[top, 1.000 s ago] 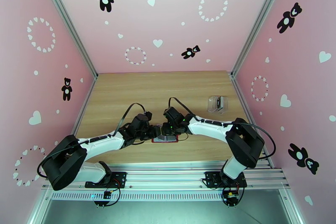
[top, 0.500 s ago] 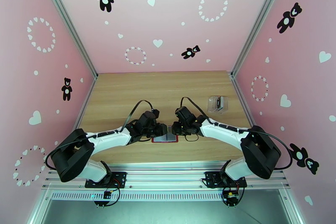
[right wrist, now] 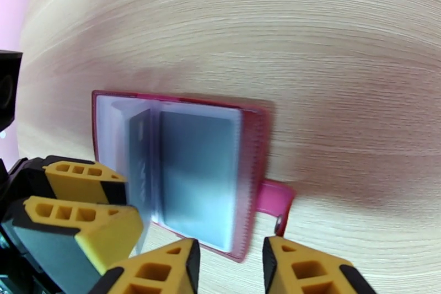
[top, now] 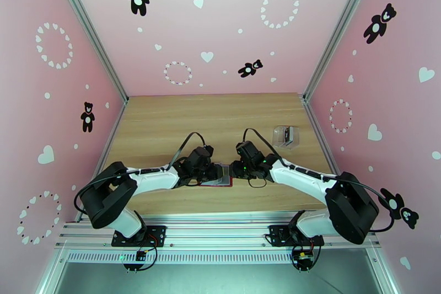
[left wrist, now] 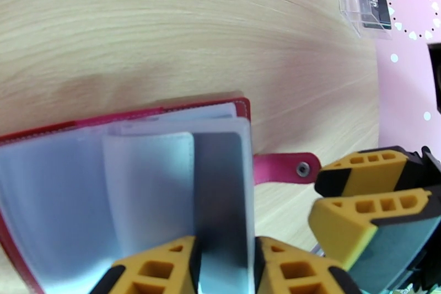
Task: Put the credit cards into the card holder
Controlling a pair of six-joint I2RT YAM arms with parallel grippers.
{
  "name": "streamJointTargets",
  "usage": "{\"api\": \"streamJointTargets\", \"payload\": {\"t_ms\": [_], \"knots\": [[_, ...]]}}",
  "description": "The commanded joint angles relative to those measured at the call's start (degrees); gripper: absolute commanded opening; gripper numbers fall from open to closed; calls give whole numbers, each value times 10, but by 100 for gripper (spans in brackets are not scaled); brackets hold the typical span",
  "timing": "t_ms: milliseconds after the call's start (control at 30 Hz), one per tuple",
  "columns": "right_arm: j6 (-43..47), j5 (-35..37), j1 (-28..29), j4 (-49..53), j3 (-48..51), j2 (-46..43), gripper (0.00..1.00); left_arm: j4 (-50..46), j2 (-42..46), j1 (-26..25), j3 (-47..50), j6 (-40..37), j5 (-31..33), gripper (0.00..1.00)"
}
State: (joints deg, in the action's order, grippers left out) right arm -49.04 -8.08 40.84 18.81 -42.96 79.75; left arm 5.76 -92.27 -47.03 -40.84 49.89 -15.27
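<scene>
The red card holder [top: 219,182] lies open on the table, its clear sleeves up and its snap tab [left wrist: 284,165] pointing right. My left gripper [left wrist: 223,245] is open at one raised sleeve page with a grey credit card [left wrist: 223,190] in it. Another grey card [right wrist: 195,171] lies flat in a sleeve. My right gripper [right wrist: 229,251] is open just off the holder's tab edge [right wrist: 275,201], holding nothing. From above, the left gripper [top: 214,171] and right gripper [top: 235,171] face each other across the holder.
A clear plastic box [top: 285,136] with a dark card [left wrist: 372,0] inside stands at the back right of the wooden table [top: 165,124]. Pink walls close in the left, right and far sides.
The right gripper has let go, widened its jaws and drawn back right of the holder. The left arm has reached further right and is still at the sleeve page.
</scene>
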Motion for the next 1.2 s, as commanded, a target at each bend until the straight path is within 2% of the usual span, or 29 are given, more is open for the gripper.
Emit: {"api": "streamJointTargets", "payload": {"t_ms": [0, 200, 400, 567, 833, 1167], "knots": [[0, 10, -5, 14, 6, -24, 40, 8, -19, -3, -9, 6, -7, 31], [4, 7, -12, 15, 6, -21, 45, 9, -23, -3, -11, 3, -7, 40], [1, -2, -13, 9, 6, -17, 46, 14, -17, -3, -7, 6, -7, 42], [-6, -35, -12, -18, 8, -22, 39, 10, 3, -3, 1, 7, 6, 43], [-23, -89, -8, -66, -3, 5, 21, -30, 67, -3, 24, 10, 60, 43], [-18, -99, 21, -78, -50, 103, 17, -112, 171, -3, 60, 9, 144, 44]]}}
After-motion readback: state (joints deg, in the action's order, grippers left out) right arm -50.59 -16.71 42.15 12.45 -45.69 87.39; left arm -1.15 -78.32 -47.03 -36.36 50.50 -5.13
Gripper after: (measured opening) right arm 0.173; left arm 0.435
